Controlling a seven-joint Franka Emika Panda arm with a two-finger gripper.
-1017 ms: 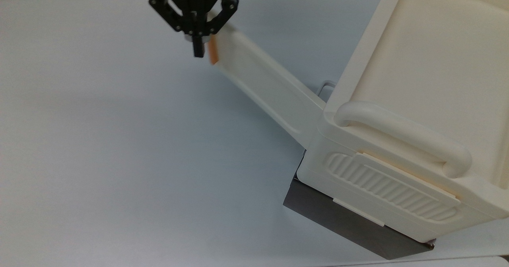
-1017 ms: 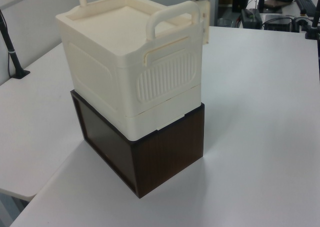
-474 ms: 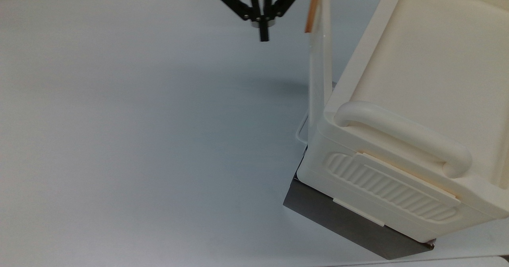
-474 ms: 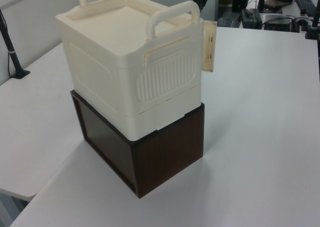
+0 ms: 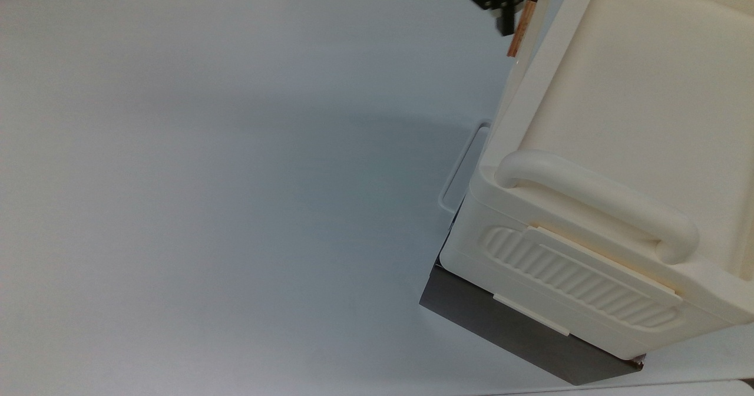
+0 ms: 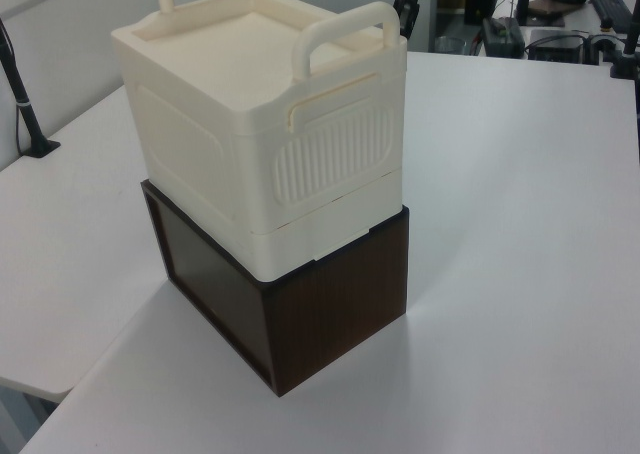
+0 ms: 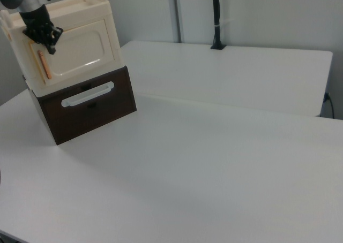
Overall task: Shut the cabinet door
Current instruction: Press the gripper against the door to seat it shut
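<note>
The cream cabinet [image 5: 618, 89] sits on a dark brown base [image 5: 518, 325] at the top view's right. In the right view, the cabinet door [image 7: 75, 50] lies flat against the cabinet [image 7: 75, 10] front, or very nearly so. Its copper-orange handle [image 7: 44, 66] is at the right view's left edge of the door. My black gripper [image 7: 51, 49] is shut, and its tip rests at the door just above that handle. The top view has the gripper [image 5: 505, 29] beside the copper handle [image 5: 518, 33]. In the left view the gripper [image 6: 408, 9] is behind the cabinet [image 6: 250, 94].
The dark base carries a drawer with a white bar handle [image 7: 87, 94], which juts out below the door [image 5: 465, 163]. The white table [image 5: 235, 178] stretches wide to the top view's left. A black pole [image 7: 216, 18] stands at the table's far edge.
The door swung from wide open to against the cabinet front. My gripper travelled to the top view's right with it, staying shut, and now sits at the door's handle.
</note>
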